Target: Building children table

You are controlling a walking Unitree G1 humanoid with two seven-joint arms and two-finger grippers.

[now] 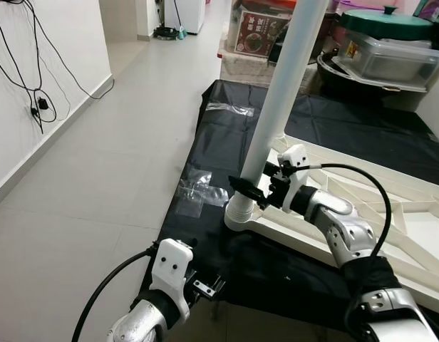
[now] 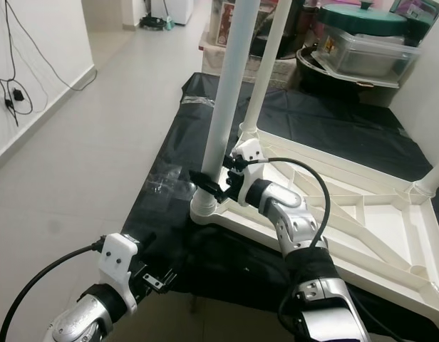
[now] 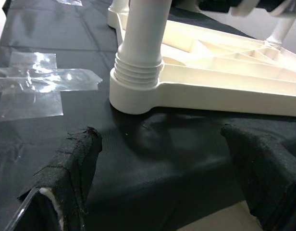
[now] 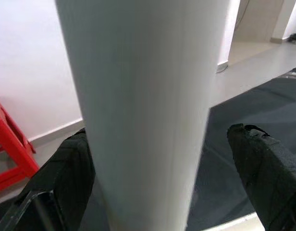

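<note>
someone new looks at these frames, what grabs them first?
Probably the tall white table leg standing in the corner socket of the upside-down white tabletop, which lies on a black sheet on a table. The right hand sits low at the leg, a black finger on either side of it with a gap visible in the right wrist view. The left hand hangs low by the sheet's near edge, its fingers open.

The white plastic children's tabletop (image 2: pixel 362 214) lies upside down on a black-covered table, its ribbed underside facing up. A long white round plastic leg (image 1: pixel 280 107) stands nearly upright in the ridged corner socket (image 3: pixel 136 84), leaning slightly; a second leg (image 2: pixel 266 60) rises behind.
</note>
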